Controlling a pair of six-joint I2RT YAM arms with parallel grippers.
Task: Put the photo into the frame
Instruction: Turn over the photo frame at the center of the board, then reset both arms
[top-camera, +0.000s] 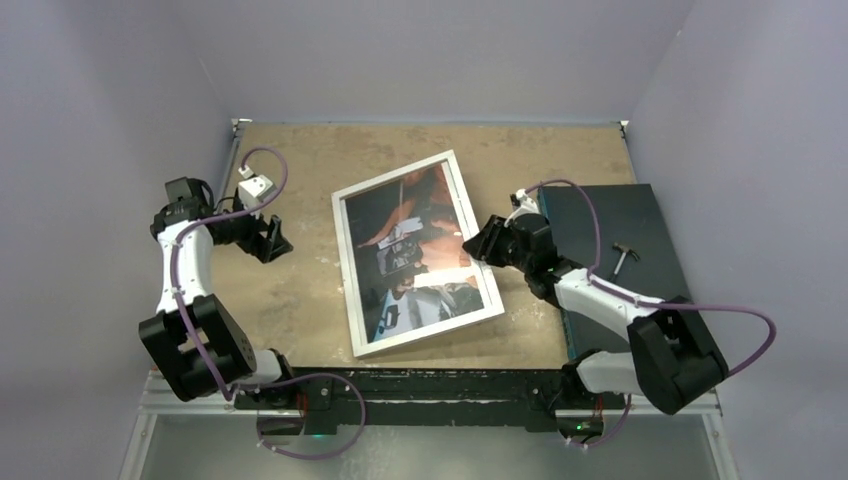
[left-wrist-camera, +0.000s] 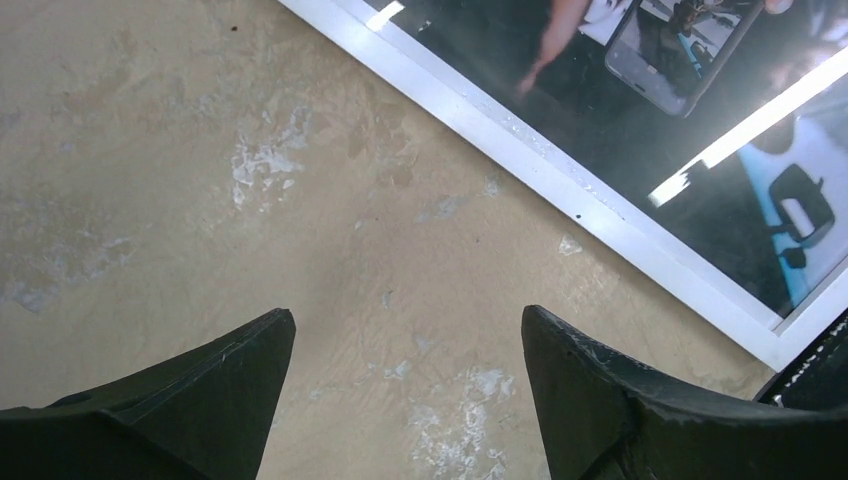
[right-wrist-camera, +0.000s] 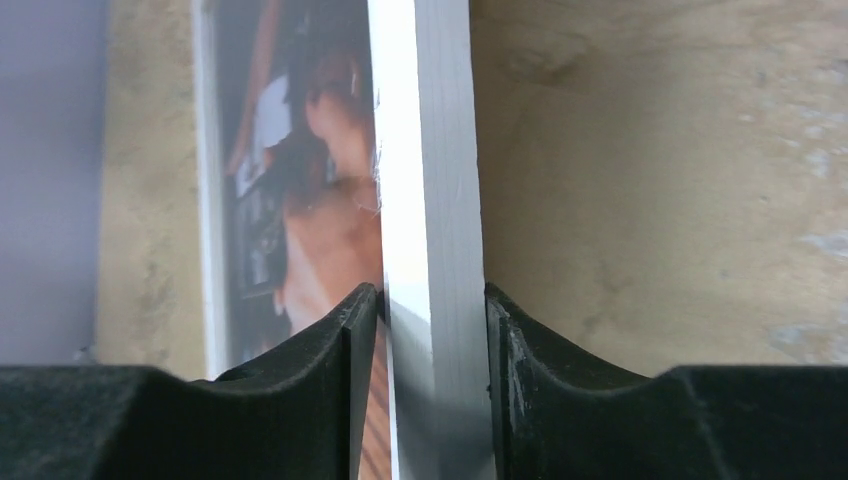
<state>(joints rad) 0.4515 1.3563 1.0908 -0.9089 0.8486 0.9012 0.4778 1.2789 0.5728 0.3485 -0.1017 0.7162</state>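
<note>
Two grippers of mine are standing at opposite sides of the frame (top-camera: 345, 270). The frame is lying flat near the middle of the table (top-camera: 290, 300), white front up, and it is turned a little, so its far end is leaning toward 11 o'clock. The photo (top-camera: 415, 255) is sitting inside it, picture side up, dark with orange-brown and pale blue patches.

My right gripper (top-camera: 487, 240) is reaching in from 3 o'clock and is straddling the right rail of the frame. In the right wrist view one of its fingers (right-wrist-camera: 300, 380) is lying on the photo side and the other on the table side, both just beside the white rail. I cannot tell if they are pressing the rail or only flanking it, because the view is so close.

My left gripper (top-camera: 270, 238) is hanging at 9 o'clock from the frame, apart from it. Its jaws are standing wide and are holding nothing, over bare table.

At 3 o'clock a dark mat (top-camera: 650, 220) is lying with a small hammer (top-camera: 625, 255) on it.
</note>
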